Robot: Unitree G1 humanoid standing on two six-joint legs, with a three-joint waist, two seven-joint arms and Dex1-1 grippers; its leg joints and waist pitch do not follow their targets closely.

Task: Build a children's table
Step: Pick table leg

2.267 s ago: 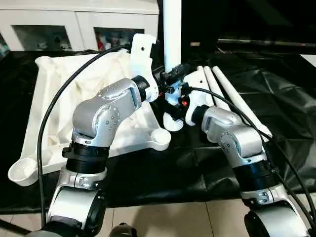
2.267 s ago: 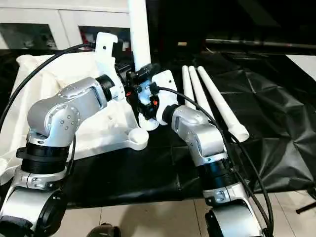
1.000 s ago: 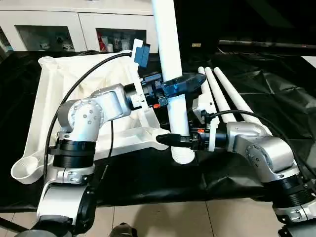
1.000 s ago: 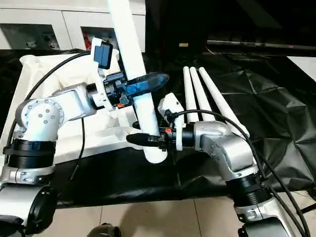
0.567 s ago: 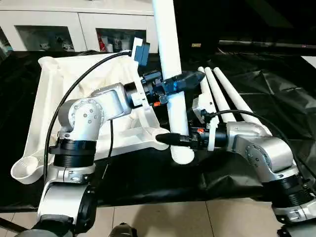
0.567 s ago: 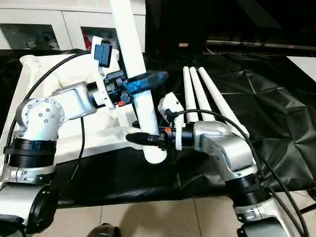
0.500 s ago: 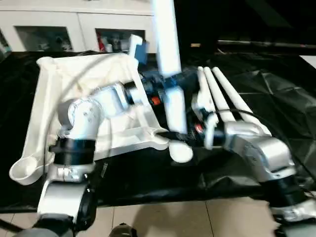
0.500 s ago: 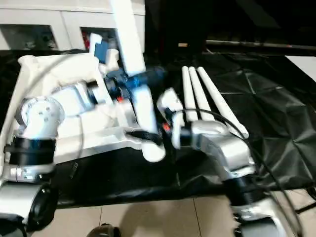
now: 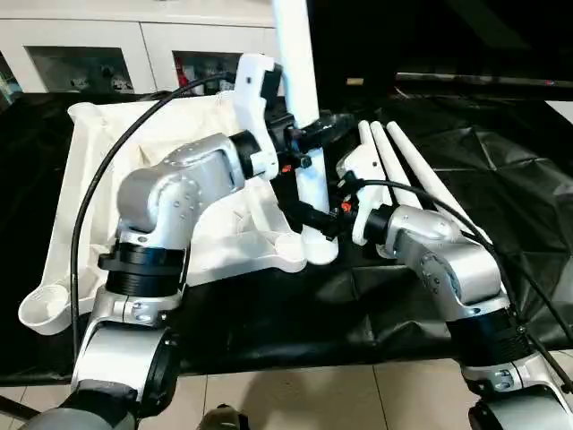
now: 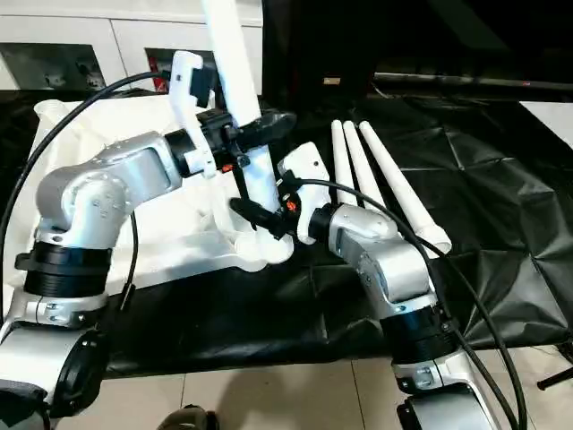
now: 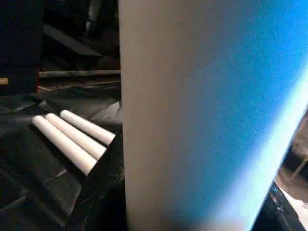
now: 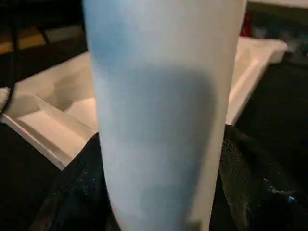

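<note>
While the white plastic square tabletop [image 9: 134, 170] lies ribbed side up on the black plastic sheet [image 9: 501, 170], a long white tubular leg [image 9: 303, 116] stands nearly upright at its near right corner, its foot beside the round corner socket [image 9: 291, 253]. The left gripper [image 9: 309, 139] is clamped across this leg partway up, one black finger on each side of the tube, which looms close in the left wrist view [image 11: 192, 115]. The right gripper [image 9: 315, 217] reaches in lower down, its fingers [image 10: 253, 213] lying against the leg near its foot; whether they pinch it or merely touch it cannot be told. Three more white tubular legs [image 9: 407, 175] lie side by side on the sheet, just right of the grippers.

A second ago the leg leaned more, with its foot raised clear in front of the tabletop's edge; now it stands straighter, its foot down by the corner. The right forearm [image 9: 430, 260], then reaching in level from the right, now angles in from nearer the robot.
</note>
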